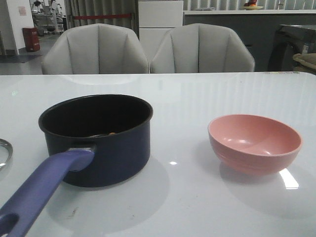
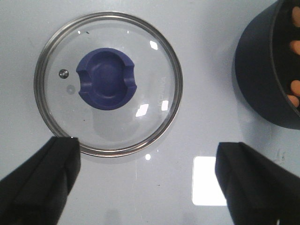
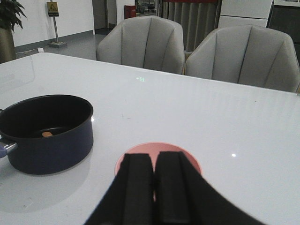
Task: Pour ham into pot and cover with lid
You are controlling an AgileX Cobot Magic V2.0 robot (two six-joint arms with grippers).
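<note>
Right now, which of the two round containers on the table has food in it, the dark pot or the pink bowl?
The dark navy saucepan with the purple handle: orange-pink ham chunks lie inside it. The pink bowl looks empty.

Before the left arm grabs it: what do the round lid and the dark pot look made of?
Round clear lid: apparently glass, table visible through it; shiny steel-looking rim; matte blue knob, probably plastic. Dark navy pot: likely coated metal with a dull sheen; purple handle looks plastic.

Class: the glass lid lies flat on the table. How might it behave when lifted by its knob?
The lid looks rigid and probably breakable, being glass. Its steel rim may slide on the glossy table. The waisted knob should give the open left gripper purchase.
</note>
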